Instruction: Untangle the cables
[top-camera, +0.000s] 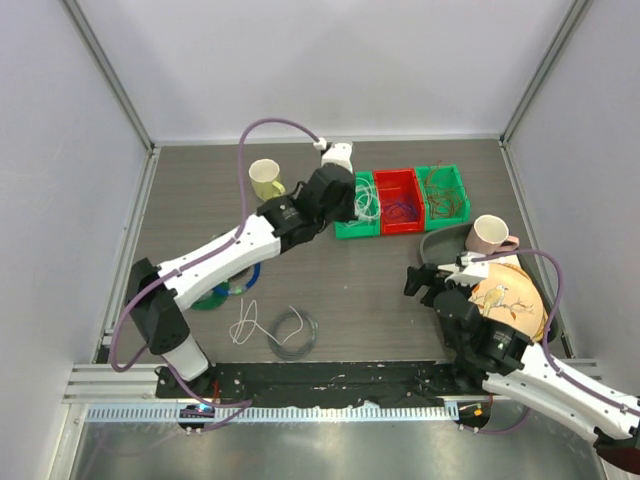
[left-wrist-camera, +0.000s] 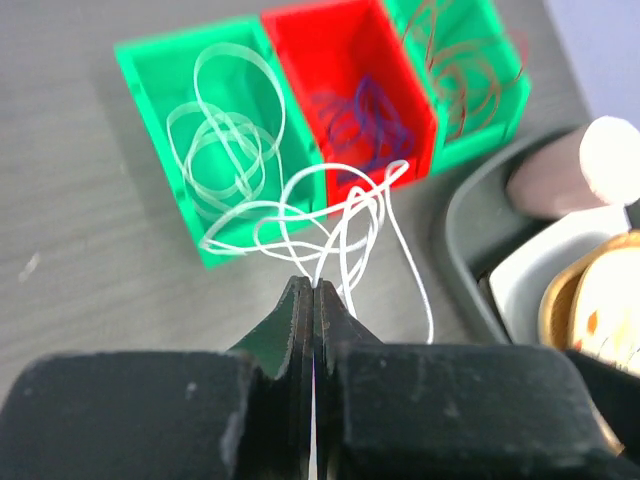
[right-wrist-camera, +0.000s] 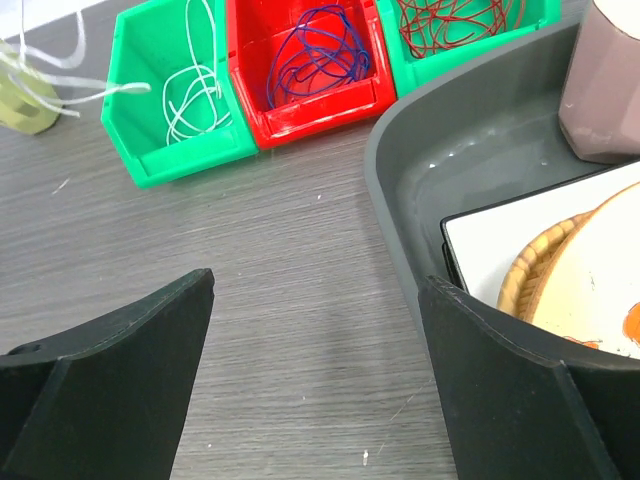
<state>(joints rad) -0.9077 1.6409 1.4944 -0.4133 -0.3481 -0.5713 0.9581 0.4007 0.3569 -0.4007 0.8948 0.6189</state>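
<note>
My left gripper (left-wrist-camera: 314, 284) is shut on a white cable (left-wrist-camera: 345, 215) whose loops hang in front of the bins, over the near edge of the left green bin (left-wrist-camera: 150, 120). That bin holds more white cables (left-wrist-camera: 215, 150). Blue-purple cables (left-wrist-camera: 362, 112) lie in the red bin (left-wrist-camera: 300, 60), and red cables (left-wrist-camera: 465, 65) in the right green bin (left-wrist-camera: 505, 110). In the top view the left gripper (top-camera: 358, 205) hovers at the bins. Another white cable (top-camera: 245, 325) lies loose on the table near the front. My right gripper (right-wrist-camera: 315, 283) is open above bare table, nothing between its fingers.
A grey tray (top-camera: 437, 246) at the right holds a pink mug (top-camera: 489, 234) and a patterned plate (top-camera: 510, 300). A yellow mug (top-camera: 266, 180) stands left of the bins. A dark grey coil (top-camera: 294, 334) and blue and green rings (top-camera: 226, 291) lie near the left arm.
</note>
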